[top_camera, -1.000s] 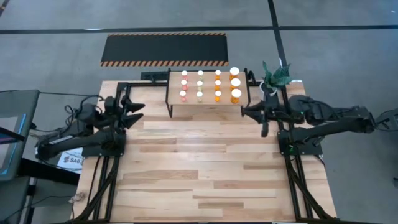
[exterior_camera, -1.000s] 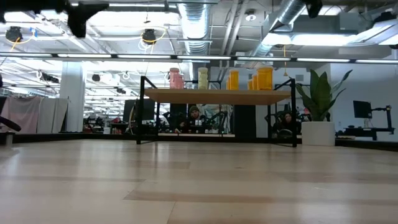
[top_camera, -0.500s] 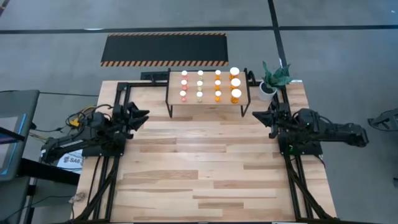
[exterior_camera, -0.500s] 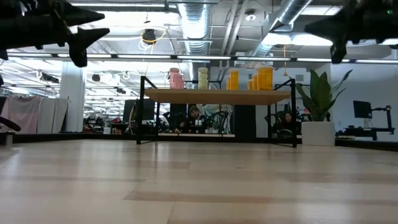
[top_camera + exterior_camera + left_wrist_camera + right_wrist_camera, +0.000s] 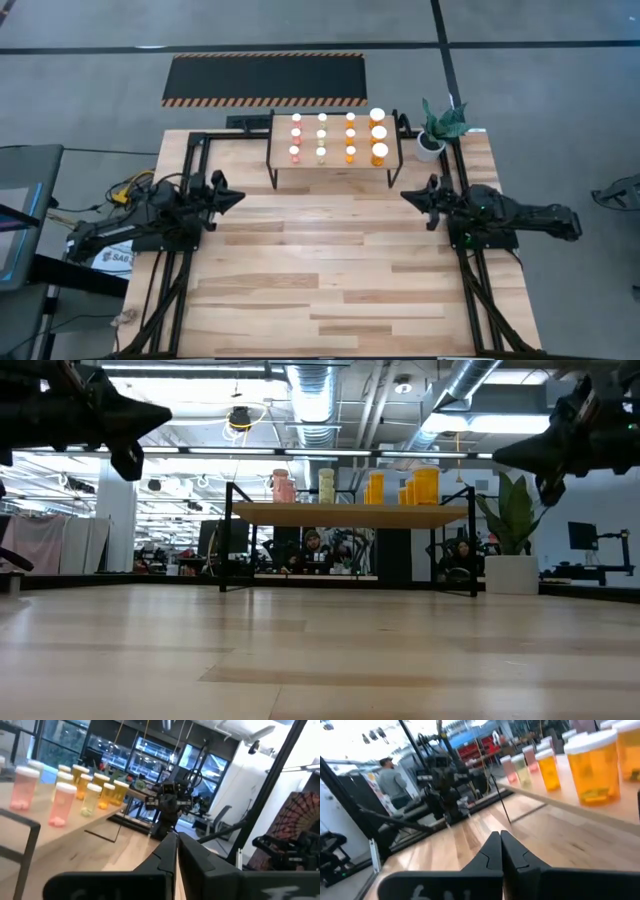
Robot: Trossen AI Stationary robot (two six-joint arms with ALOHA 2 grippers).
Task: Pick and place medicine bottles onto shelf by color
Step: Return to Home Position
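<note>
The medicine bottles [image 5: 336,138] stand upright in rows on the shelf [image 5: 335,160], a light-wood board on black legs at the table's far middle: pink at the left, pale yellow-green, small orange, then larger orange [image 5: 379,152] at the right. My left gripper [image 5: 235,197] hovers shut over the table's left side, its fingers [image 5: 176,851] together with nothing between them. My right gripper [image 5: 407,196] hovers shut over the right side, empty too [image 5: 499,845]. Both point toward the table's middle, on the near side of the shelf.
A white pot with a green plant [image 5: 436,128] stands at the far right corner beside the shelf. A black mat with striped edges [image 5: 265,79] lies on the floor beyond the table. Bare plank tabletop [image 5: 330,270] spreads between the arms and toward the near edge.
Both arms have come lower. My left gripper has shut from wide open. My right gripper has swung away from the shelf's right end and the plant and now points toward the table's middle.
</note>
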